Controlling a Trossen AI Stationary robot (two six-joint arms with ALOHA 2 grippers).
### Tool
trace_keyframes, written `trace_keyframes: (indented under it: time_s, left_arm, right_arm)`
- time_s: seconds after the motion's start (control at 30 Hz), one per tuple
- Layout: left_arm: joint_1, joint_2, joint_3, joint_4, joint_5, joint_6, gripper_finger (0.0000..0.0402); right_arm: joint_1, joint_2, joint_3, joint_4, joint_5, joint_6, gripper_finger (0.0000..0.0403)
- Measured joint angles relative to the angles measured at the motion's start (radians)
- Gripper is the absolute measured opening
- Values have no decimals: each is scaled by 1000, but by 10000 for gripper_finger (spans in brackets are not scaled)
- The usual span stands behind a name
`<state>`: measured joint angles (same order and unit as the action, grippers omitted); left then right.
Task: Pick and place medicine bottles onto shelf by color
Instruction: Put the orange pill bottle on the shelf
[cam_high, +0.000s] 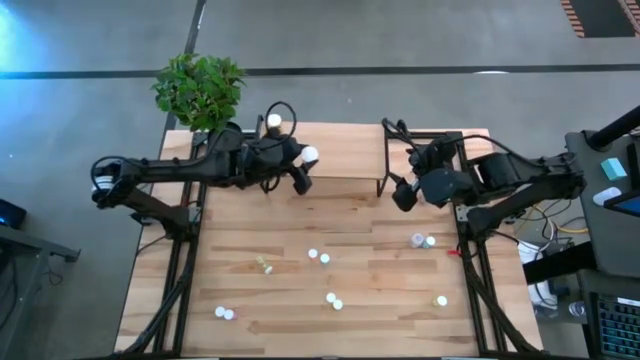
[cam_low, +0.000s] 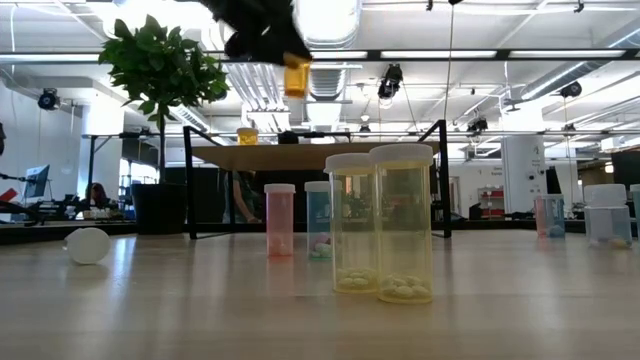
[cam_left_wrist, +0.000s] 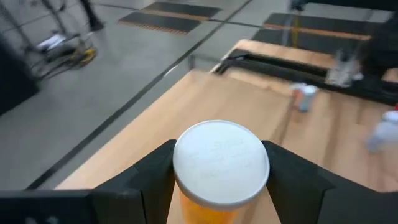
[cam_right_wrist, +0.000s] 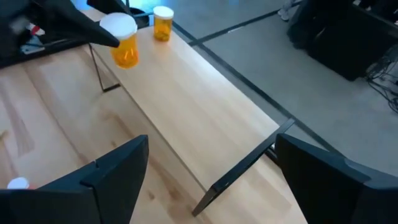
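Observation:
My left gripper (cam_high: 303, 168) is over the left part of the shelf (cam_high: 345, 150), a light-wood board on a black wire frame, and is shut on an orange medicine bottle (cam_low: 295, 76) with a white cap (cam_left_wrist: 221, 162). A second orange bottle (cam_right_wrist: 163, 22) stands on the shelf's far left corner. My right gripper (cam_high: 404, 192) hangs open and holds nothing, over the table just to the right of the shelf's right end. The shelf board (cam_right_wrist: 199, 106) shows ahead of it in the right wrist view. Other bottles stand on the table: two yellow (cam_low: 385, 222), a pinkish one (cam_low: 279, 218) and a blue-green one (cam_low: 318, 220). My left gripper pinches the orange bottle between its two fingers (cam_left_wrist: 149, 180), which sit on either side of the body just under the white cap (cam_left_wrist: 221, 162). The fingers slant down at it from the table's left. The bottle (cam_right_wrist: 122, 42) is upright and lifted clear above the shelf board.
Bottles stand in pairs across the near half of the table (cam_high: 319, 257) (cam_high: 334, 300) (cam_high: 224, 313) (cam_high: 423, 241), with a single one (cam_high: 441, 300) and one lying on its side (cam_high: 264, 265). A potted plant (cam_high: 200, 88) stands beyond the far left corner. Most of the shelf board is bare.

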<state>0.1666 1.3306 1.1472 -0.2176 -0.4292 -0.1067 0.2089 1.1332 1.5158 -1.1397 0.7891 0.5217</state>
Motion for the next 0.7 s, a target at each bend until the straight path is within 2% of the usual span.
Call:
trace_keyframes:
  time_s: [0.17, 0.43, 0.7]
  left_arm:
    - [80, -76, -139, 53, -23, -19, 201]
    - [233, -118, -240, 75, -24, -15, 201]
    - [308, -120, -300, 114, -22, -12, 201]
  right_arm:
    - [0, -1, 0, 0, 0, -4, 336]
    - [0, 1, 0, -1, 34, -2, 335]
    - [0, 2, 0, -10, 34, -1, 336]
